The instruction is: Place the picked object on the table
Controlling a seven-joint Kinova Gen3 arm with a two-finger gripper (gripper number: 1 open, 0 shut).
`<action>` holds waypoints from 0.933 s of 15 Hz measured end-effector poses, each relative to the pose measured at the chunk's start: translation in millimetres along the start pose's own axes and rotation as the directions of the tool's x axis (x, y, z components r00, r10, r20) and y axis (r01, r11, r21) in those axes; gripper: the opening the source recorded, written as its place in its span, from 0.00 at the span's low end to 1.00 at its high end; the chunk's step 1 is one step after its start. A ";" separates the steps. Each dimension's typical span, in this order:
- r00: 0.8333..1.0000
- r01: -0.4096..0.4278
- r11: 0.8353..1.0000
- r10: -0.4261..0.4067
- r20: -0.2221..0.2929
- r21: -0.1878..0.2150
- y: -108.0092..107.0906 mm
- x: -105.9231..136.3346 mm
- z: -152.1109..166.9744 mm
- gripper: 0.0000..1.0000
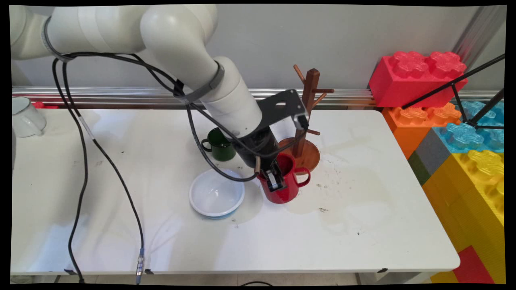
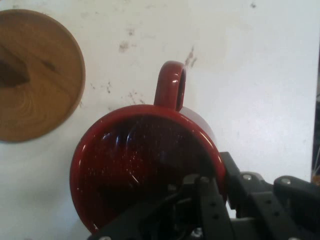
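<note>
Nearest the camera sits a white bowl [image 1: 217, 194], upright on the table [image 1: 363, 225] just left of a red mug [image 1: 284, 181]. Black gripper [image 1: 275, 177] fingers straddle the mug's rim — one inside, one outside — clamped on its wall about a quarter-turn from the handle. Behind the mug stands a wooden mug tree [image 1: 303, 121] on its round base [image 2: 35, 75]; a green mug [image 1: 219, 144] stands back left, a white mug [image 1: 25, 117] far left.

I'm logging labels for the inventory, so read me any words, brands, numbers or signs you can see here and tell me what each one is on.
None can be read in either view.
The red mug, green mug, white bowl, wooden mug tree, white cup and toy bricks all look plain.
The white arm shows no lettering from here.
</note>
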 end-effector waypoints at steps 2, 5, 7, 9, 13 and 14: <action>1.000 -0.029 1.000 0.029 0.011 0.007 3.0 -1.4 4.8 0.00; 0.997 -0.074 0.997 0.074 0.028 0.018 6.4 -3.9 12.7 0.00; 0.993 -0.107 0.994 0.105 0.043 0.025 8.6 -6.1 18.6 0.00; 0.989 -0.137 0.990 0.135 0.059 0.032 11.2 -8.1 24.3 0.00; 0.982 -0.175 0.984 0.171 0.080 0.042 14.9 -10.5 32.7 0.00; 0.981 -0.181 0.982 0.177 0.084 0.044 15.7 -11.0 34.6 0.00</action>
